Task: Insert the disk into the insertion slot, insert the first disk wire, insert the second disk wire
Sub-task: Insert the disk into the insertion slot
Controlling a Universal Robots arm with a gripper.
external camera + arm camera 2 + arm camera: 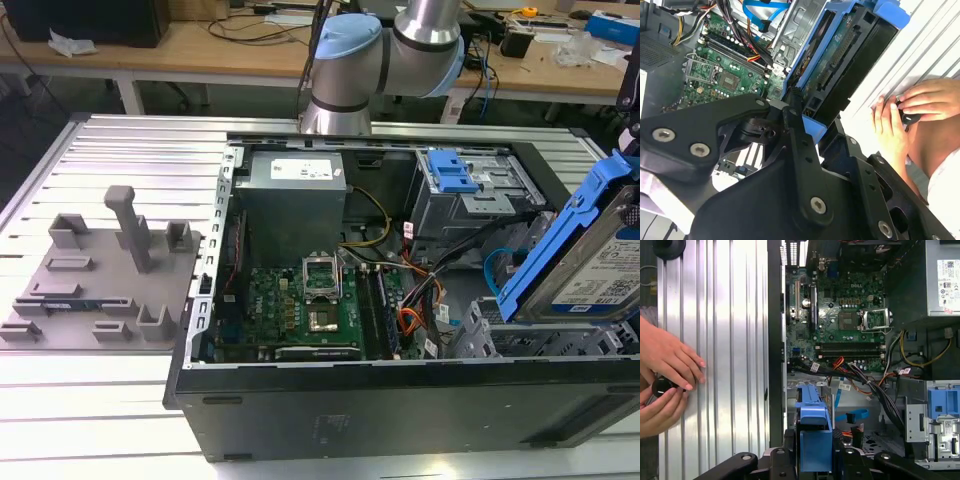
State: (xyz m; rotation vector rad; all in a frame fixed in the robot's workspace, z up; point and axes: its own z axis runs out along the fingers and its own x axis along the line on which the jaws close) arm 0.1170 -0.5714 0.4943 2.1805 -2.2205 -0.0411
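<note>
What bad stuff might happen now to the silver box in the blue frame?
1. The disk hangs tilted in the claw above the insertion slot; its blue frame might catch on the metal edge.
2. The light blue cable and orange-black wires lie near the slot and might get pinched.
3. A person's hands rest on the table beside the case, close to the arm.

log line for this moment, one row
gripper: shut on the disk | the disk: tilted above the insertion slot | status: not inserted
</note>
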